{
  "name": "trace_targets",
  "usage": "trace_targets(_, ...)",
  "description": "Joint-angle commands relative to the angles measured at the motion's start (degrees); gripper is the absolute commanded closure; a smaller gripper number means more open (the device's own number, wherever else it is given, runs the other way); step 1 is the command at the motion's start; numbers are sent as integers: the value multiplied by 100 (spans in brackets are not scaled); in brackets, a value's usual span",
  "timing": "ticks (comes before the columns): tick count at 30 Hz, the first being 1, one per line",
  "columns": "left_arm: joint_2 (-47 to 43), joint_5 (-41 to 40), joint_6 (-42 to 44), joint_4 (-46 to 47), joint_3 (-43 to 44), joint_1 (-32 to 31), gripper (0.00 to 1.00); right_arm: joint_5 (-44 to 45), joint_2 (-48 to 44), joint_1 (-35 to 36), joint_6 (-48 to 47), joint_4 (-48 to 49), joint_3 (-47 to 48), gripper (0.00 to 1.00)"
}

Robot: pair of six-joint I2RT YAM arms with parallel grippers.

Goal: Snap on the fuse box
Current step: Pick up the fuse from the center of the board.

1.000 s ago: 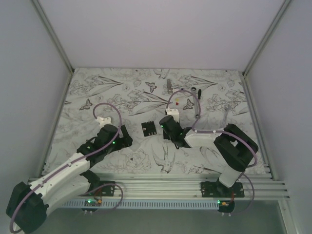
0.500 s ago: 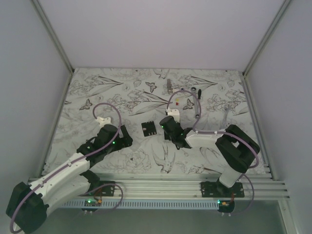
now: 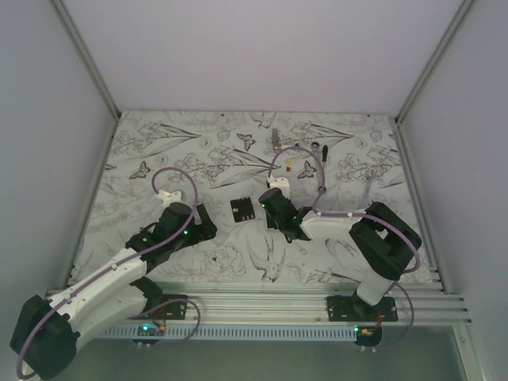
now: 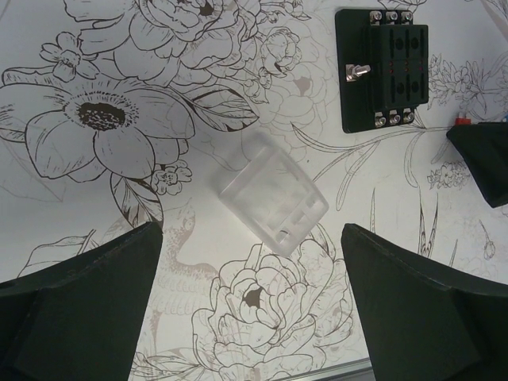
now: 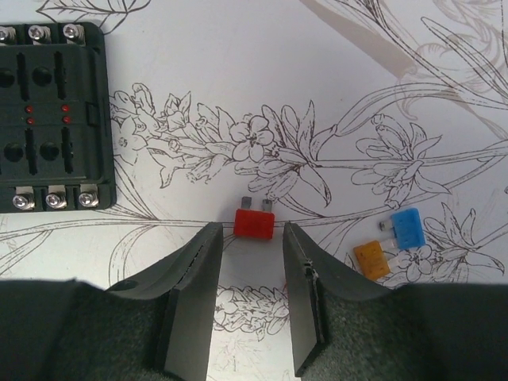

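The fuse box (image 3: pixel 242 209) is a black square block lying flat mid-table. In the left wrist view it (image 4: pixel 383 67) sits at the upper right with no cover on, and in the right wrist view it (image 5: pixel 51 119) is at the upper left. A clear plastic cover (image 4: pixel 271 193) lies just ahead of my left gripper (image 4: pixel 250 238), which is wide open and empty; in the top view that gripper (image 3: pixel 202 221) is left of the box. My right gripper (image 5: pixel 250 238) is open, its tips either side of a loose red fuse (image 5: pixel 255 223); in the top view it (image 3: pixel 270 205) is right of the box.
A blue fuse (image 5: pixel 407 228) and a yellow fuse (image 5: pixel 371 259) lie right of the red one. A small metal piece (image 3: pixel 275 140) and a long tool (image 3: pixel 320 168) lie farther back. The floral mat (image 3: pixel 159 151) ends at a metal rail near the arm bases.
The right gripper has shifted slightly near the fuse box. The left arm has barely moved.
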Motion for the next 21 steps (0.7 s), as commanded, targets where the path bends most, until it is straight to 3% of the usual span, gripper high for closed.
trace_targets(1,67,56,20,48,70,24,0,-71,174,-18,-47,-96,190,60)
trace_targets(12,86,259,3,61,148,24,0,-25,187,-23,-48,-75,137,67)
trace_targets(21,390,688,27,335,284,24,0,-178,21,-23,-375,250,-43,80)
